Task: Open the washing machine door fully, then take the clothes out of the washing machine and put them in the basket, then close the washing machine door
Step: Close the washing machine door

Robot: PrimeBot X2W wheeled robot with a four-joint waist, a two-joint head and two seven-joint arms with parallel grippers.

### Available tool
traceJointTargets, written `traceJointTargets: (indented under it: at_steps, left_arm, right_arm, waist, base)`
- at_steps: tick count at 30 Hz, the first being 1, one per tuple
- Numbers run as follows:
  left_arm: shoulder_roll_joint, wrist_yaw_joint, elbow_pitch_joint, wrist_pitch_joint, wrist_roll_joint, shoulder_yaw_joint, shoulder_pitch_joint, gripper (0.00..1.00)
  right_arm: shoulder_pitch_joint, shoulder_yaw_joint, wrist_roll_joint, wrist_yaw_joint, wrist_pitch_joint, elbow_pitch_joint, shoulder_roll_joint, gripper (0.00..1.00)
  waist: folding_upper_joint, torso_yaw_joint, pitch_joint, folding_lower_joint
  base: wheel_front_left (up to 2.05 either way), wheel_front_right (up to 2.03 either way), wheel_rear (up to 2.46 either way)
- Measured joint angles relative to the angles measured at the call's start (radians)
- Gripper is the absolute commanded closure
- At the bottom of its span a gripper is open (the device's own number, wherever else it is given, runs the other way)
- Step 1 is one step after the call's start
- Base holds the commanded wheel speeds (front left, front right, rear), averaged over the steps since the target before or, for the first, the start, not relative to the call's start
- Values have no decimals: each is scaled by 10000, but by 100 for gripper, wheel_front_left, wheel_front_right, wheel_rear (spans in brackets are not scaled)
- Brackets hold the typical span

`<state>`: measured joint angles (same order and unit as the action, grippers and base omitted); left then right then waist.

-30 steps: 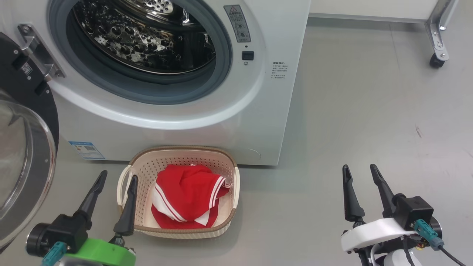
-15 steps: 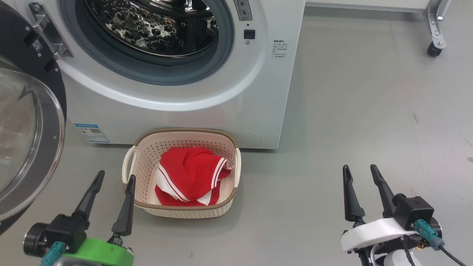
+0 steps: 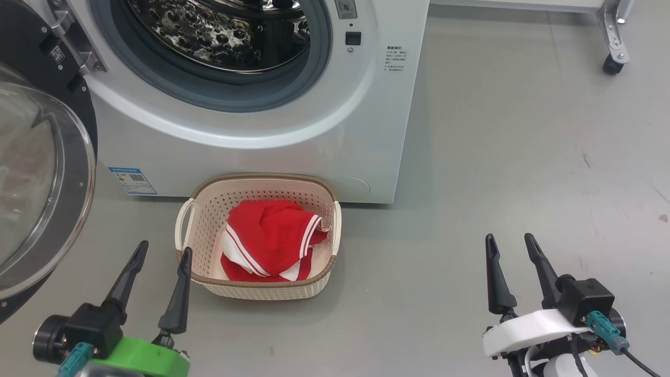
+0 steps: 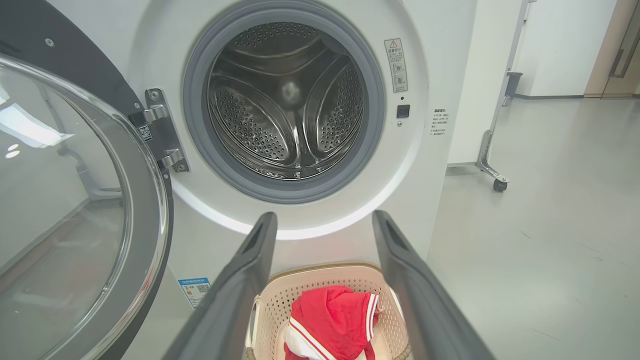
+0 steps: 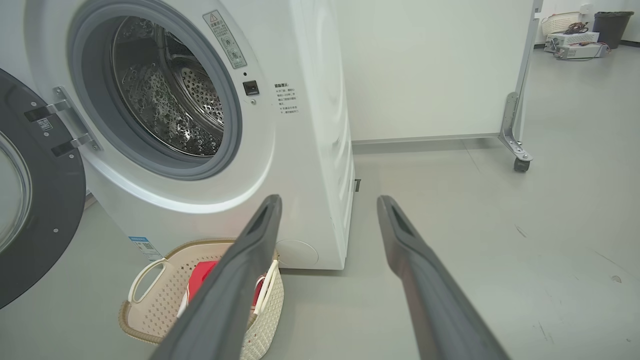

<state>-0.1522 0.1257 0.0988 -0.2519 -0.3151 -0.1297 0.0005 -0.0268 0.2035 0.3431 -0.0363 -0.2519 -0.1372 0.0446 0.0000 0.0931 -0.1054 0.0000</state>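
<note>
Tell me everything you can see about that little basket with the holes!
The basket is a small cream plastic tub, a rounded rectangle with little holes in its sides, a brown woven-look rim and a loop handle on each side. It stands upright on the grey floor just in front of the white washing machine. Red clothes with white stripes lie crumpled inside it.
</note>
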Motion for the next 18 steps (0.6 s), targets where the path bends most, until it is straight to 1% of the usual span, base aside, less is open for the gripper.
traceJointTargets:
  at_steps: [18]
  left_arm:
    - [23,0,2,0,21,35,0,0]
  right_arm:
    - [4,-2,25,2,0,-86,0,0]
  waist:
    - [0,29,156,0]
  base:
    - [0,0,0]
